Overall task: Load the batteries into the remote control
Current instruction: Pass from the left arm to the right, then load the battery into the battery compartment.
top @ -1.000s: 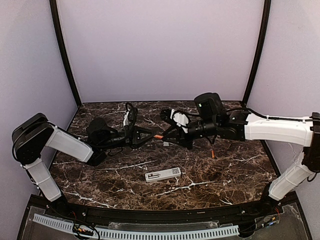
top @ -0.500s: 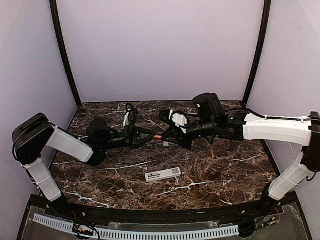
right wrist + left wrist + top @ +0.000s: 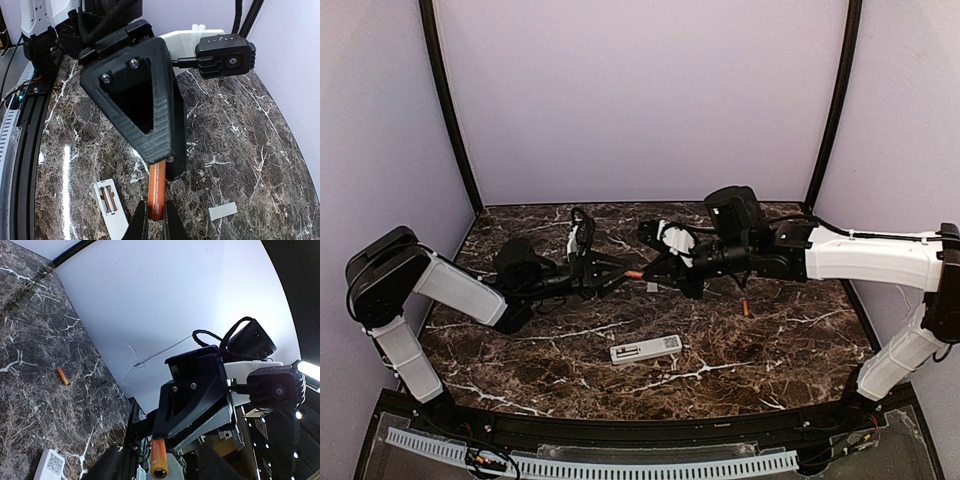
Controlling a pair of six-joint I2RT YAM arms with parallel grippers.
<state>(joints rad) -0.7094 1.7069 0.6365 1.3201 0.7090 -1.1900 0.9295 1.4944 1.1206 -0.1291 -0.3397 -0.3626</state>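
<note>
2 batteries (image 3: pixel 634 274), 1 remote control (image 3: pixel 646 349), 1 small white cover (image 3: pixel 222 211), 2 arms (image 3: pixel 865 258).

No legible text anywhere; QR-type code label (image 3: pixel 54 463) on remote control (image 3: pixel 646 350), unreadable.

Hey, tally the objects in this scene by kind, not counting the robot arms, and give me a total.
Orange batteries: 2, the held battery and the loose battery
White remote control: 1
Pale battery cover: 1
Total: 4
</note>
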